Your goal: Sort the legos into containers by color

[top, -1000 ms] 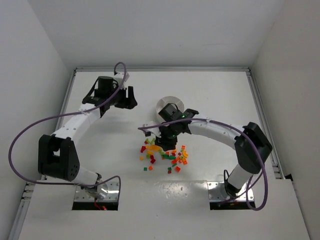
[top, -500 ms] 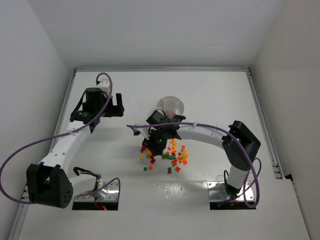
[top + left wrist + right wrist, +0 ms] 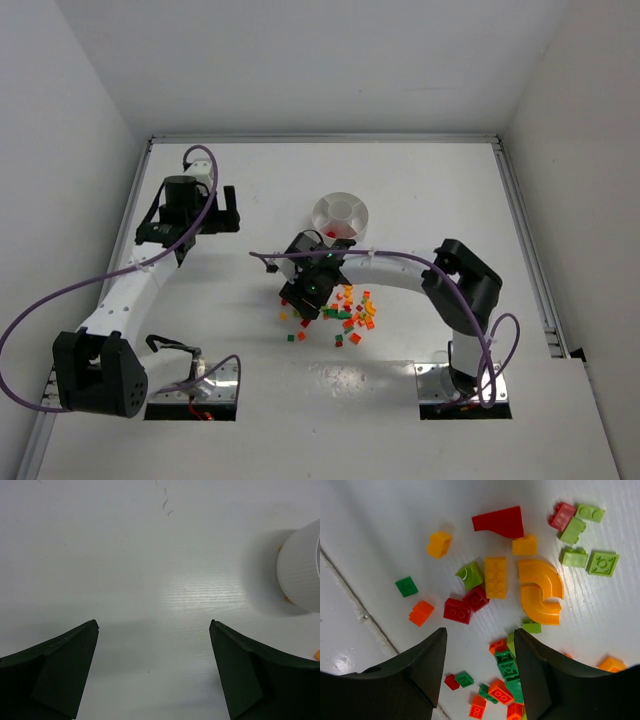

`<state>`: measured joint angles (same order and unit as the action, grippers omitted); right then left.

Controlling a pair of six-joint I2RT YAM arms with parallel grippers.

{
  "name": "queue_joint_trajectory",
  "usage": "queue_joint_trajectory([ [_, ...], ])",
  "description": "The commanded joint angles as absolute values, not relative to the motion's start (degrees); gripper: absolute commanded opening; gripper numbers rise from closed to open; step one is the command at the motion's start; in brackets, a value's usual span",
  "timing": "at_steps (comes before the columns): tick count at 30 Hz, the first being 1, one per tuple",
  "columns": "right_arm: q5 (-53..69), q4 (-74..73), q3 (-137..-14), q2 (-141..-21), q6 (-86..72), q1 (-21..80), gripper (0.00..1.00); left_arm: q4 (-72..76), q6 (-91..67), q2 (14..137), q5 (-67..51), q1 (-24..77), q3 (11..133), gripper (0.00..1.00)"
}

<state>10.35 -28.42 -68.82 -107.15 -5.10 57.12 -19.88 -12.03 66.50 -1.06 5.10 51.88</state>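
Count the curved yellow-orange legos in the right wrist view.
2. The upper curved lego and the lower curved lego lie right of centre, touching in an S shape. More may be hidden behind the right gripper.

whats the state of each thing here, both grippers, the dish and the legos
left gripper, open, holding nothing
right gripper, open, holding nothing, low over the legos
legos, loose on the table, colours mixed, unsorted
white dish, upright; something red seems to lie at its near side, rest too small to tell
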Motion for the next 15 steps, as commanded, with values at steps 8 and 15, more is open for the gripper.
queue_joint_trajectory([
  [8, 10.4, -27.9, -71.9, -107.9, -9.5, 57.4, 0.58, -18.4, -11.5, 66.4, -1.0, 3.9, 51.2, 1.00],
  [15, 11.5, -27.9, -71.9, -108.5, -9.5, 58.4, 0.57, -17.8, -11.5, 67.0, -1.1, 3.9, 50.7, 1.00],
])
